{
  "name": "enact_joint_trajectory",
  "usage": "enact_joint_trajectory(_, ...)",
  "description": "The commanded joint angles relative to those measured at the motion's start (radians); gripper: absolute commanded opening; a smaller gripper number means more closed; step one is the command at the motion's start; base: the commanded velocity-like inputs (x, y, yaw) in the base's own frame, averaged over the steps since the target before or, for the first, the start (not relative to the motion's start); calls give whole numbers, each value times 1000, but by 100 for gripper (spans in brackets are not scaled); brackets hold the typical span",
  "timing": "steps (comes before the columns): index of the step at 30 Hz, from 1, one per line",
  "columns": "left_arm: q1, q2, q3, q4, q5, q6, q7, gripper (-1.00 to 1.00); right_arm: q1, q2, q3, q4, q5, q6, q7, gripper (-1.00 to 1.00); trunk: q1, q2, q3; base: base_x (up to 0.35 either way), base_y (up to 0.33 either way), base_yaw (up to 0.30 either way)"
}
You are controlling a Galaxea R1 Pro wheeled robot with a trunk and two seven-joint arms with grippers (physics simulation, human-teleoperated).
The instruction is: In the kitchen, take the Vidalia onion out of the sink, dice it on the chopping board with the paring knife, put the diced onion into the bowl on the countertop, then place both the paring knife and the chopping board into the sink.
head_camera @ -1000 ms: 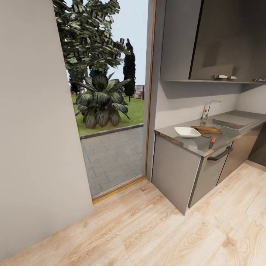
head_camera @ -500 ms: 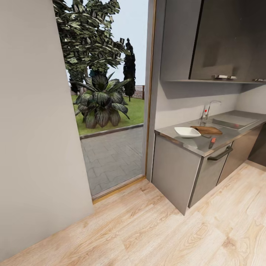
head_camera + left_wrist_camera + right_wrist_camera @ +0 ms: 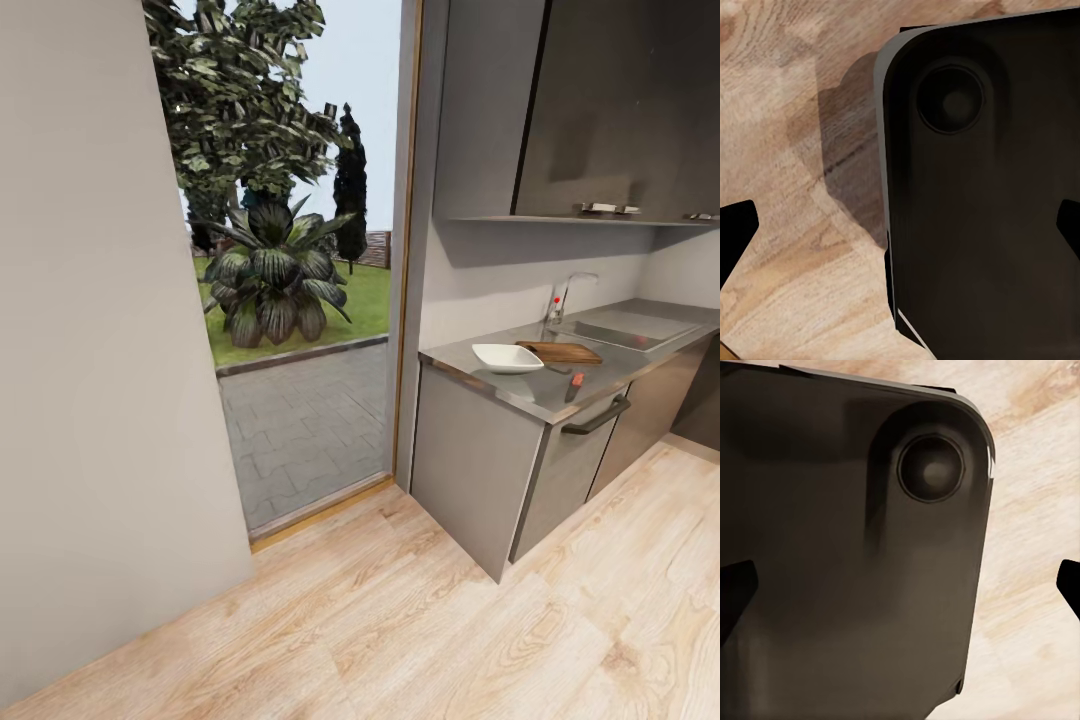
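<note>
The long grey brushed-metal countertop [image 3: 560, 385] is seen from the head view, set over grey cabinets with a dark bar handle [image 3: 597, 418]. On it, the shallow glossy white squarish bowl [image 3: 506, 357] rests at the end nearest the open doorway [image 3: 300, 300]. The brown rectangular wooden chopping board [image 3: 560, 351] lies just beside the bowl, on its sink side. The slim paring knife with a red-orange handle [image 3: 573, 384] lies near the countertop's front edge, apart from the board. Beyond the board, the rectangular stainless-steel sink [image 3: 620, 331] with its curved chrome faucet [image 3: 568, 293] is set into the countertop. The onion cannot be made out. In both wrist views, dark fingertips are seen spread wide apart over a dark robot body and light wooden floor [image 3: 787, 135], nothing being held.
</note>
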Motion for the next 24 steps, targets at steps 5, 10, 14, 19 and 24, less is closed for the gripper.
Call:
enact_joint_trajectory(5,1,0,-1,-2,-4,-1,2,100,1,0,5,-2,3,-1,-5,100,0,0,-1,0,0,0)
enact_joint_trajectory(10,1,0,-1,-2,-4,-1,2,100,1,0,6,-2,3,-1,-5,100,0,0,-1,0,0,0)
enact_joint_trajectory(14,1,0,-1,-2,-4,-1,2,100,1,0,6,-2,3,-1,-5,100,0,0,-1,0,0,0)
enact_joint_trajectory(19,1,0,-1,-2,-4,-1,2,100,1,0,5,-2,3,-1,-5,100,0,0,-1,0,0,0)
enact_joint_trajectory(24,1,0,-1,-2,-4,-1,2,100,1,0,5,-2,3,-1,-5,100,0,0,-1,0,0,0)
